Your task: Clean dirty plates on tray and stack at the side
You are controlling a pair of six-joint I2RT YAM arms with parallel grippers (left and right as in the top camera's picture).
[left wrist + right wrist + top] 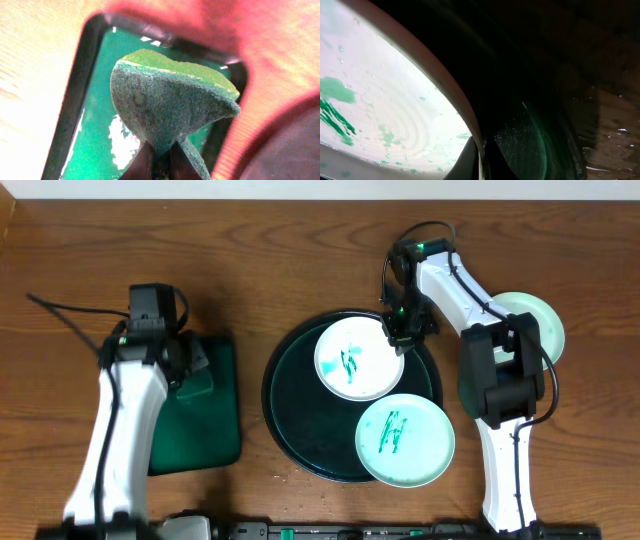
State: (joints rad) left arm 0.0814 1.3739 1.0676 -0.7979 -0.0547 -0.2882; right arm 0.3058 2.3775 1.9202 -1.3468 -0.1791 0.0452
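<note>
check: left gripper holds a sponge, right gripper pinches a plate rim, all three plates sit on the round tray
Not all three: overhead shows the upper plate and the lower plate on the round tray; the third plate lies on the table to its right. The rest stands.

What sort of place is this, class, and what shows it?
Probably a robotics lab bench staged as a dishwashing station: robot arms over a wood-grain table, scribbled plates on a round dark tray, and a green sponge.
</note>
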